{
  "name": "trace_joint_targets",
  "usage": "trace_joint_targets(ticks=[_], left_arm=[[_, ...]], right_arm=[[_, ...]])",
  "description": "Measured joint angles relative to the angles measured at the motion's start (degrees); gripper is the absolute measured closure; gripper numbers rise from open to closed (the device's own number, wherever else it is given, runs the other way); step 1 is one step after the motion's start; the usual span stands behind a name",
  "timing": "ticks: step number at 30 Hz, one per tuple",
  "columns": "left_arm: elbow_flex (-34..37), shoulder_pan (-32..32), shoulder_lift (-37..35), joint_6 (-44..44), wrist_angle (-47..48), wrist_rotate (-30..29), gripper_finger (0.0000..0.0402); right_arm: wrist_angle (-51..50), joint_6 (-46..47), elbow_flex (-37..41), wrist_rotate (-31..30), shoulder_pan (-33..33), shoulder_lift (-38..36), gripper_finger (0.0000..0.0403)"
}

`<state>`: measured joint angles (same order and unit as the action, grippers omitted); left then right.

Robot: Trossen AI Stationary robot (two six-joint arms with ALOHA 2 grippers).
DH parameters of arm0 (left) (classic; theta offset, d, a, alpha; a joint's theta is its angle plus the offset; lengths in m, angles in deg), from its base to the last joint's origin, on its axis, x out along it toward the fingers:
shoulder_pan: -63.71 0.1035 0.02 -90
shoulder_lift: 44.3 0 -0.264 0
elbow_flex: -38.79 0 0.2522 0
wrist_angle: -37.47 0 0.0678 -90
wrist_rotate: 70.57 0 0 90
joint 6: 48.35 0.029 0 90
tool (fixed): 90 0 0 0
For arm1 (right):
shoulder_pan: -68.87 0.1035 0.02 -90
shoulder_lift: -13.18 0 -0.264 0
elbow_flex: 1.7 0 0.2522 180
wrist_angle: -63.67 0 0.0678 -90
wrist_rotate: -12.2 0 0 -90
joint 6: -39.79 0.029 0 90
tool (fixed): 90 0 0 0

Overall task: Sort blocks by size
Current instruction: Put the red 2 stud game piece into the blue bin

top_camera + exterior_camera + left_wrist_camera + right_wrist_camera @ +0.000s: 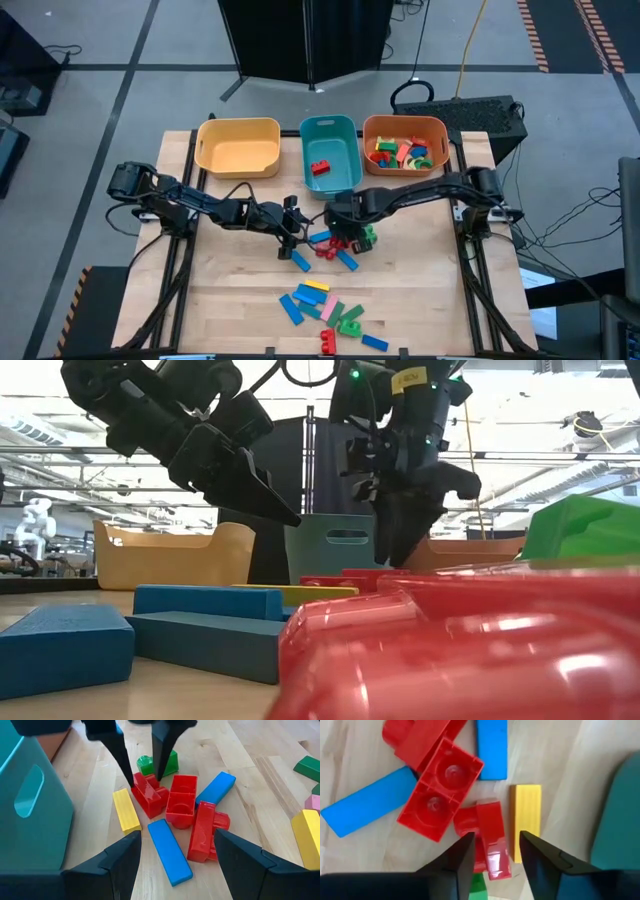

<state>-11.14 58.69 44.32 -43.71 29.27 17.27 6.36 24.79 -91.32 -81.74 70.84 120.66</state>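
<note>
My right pincer (495, 851) hangs open w/ fingers astride a small red brick (490, 840), mid-table beside a yellow bar (526, 820). I'd best drop straight, squeeze its long sides, w/o nudging that bar. Left pincer (172, 852) waits wide open nearby.

left arm: reaching in from table's left edge to centre | left gripper (293, 233): fingers apart, hovering | right arm: from right edge | right gripper (345, 232): pointing down, fingers apart
</note>
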Motion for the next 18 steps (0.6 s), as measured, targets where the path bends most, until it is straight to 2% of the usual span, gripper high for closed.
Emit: trace_joint_targets(ticks=[7,18], left_arm=[[0.0,0.0,0.0,0.0,0.0,0.0,0.0160],[0.0,0.0,0.0,0.1,-0.1,0.0,0.0160]], right_arm=[[0.8,-0.8,0.0,1.0,0.0,2.7,0.0251],[1.6,-1.1,0.0,1.0,-1.7,2.8,0.0299]])
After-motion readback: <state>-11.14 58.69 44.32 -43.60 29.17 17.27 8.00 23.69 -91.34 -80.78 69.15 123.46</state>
